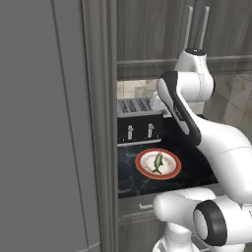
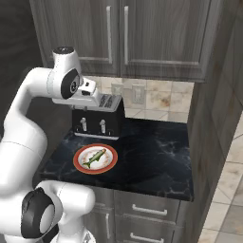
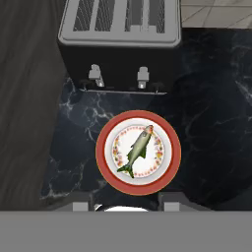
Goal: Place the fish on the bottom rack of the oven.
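Observation:
The fish (image 3: 137, 150), slim and greenish with a pale belly, lies on a red-rimmed white plate (image 3: 104, 152) on the black marble counter (image 3: 206, 123). It also appears as the fish (image 1: 158, 163) (image 2: 94, 158) in both base views. My gripper (image 3: 126, 202) hangs well above the plate and points down at it. Its fingertips (image 3: 81, 201) stand apart with nothing between them, so it is open. In the right base view the hand (image 2: 92, 95) hovers in front of the toaster's top. The oven and its bottom rack are out of view.
A black and silver toaster (image 3: 118, 54) (image 2: 97, 121) stands just behind the plate. A tall grey panel (image 1: 49, 123) rises to the left of the counter. Upper cabinets (image 2: 142, 38) hang above it. Drawers (image 2: 147, 209) sit under the counter edge.

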Robot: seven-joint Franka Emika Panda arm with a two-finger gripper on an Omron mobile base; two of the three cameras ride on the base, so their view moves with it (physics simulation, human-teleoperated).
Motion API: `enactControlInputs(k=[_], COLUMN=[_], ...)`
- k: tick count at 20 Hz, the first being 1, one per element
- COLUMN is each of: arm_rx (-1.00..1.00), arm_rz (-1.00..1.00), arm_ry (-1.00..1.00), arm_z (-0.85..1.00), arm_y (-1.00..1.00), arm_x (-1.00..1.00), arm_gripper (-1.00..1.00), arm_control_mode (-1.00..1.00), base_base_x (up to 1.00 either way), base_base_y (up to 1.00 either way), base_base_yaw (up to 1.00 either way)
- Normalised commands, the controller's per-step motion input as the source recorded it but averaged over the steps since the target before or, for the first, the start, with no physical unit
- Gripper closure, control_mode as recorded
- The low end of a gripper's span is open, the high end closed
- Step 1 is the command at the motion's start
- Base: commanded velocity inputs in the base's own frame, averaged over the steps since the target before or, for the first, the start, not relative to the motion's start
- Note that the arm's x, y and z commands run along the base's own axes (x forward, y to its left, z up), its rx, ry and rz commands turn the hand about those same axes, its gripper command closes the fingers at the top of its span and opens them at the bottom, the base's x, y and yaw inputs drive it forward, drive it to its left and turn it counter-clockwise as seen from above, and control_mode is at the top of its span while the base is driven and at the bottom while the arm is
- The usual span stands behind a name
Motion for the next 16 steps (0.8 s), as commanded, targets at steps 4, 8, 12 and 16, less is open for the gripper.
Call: enactControlInputs(k=[4, 8, 12, 16], arm_rx=[0.0, 0.01, 0.0, 0.04], arm_rz=[0.0, -0.05, -0.18, -0.21], arm_ry=[0.0, 0.02, 0.02, 0.0], arm_z=[-0.06, -0.45, -0.53, -0.68], arm_y=[0.0, 0.0, 0.01, 0.02], arm_x=[-0.03, -0.21, 0.0, -0.01], arm_gripper=[-1.0, -1.0, -1.0, -1.0], arm_control_mode=[-1.0, -1.0, -1.0, -1.0], base_base_x=[0.0, 0.0, 0.0, 0.0], base_base_y=[0.0, 0.0, 0.0, 0.0], base_base_yaw=[0.0, 0.0, 0.0, 0.0])
